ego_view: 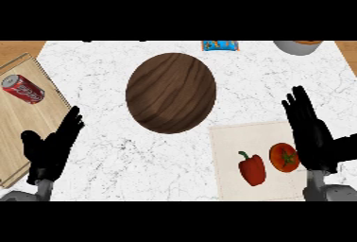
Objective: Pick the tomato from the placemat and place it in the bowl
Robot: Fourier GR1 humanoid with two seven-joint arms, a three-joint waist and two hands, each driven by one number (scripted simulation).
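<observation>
A red tomato lies on the beige placemat at the lower right, next to a red bell pepper. The dark wooden bowl sits in the middle of the white marble counter. My right hand is open with straight fingers, just right of the tomato and partly over the placemat's right edge, apart from the tomato. My left hand stays open at the lower left, fingers up, holding nothing.
A wooden cutting board at the left edge carries a red soda can. At the counter's far edge lie a blue packet and a grey dish.
</observation>
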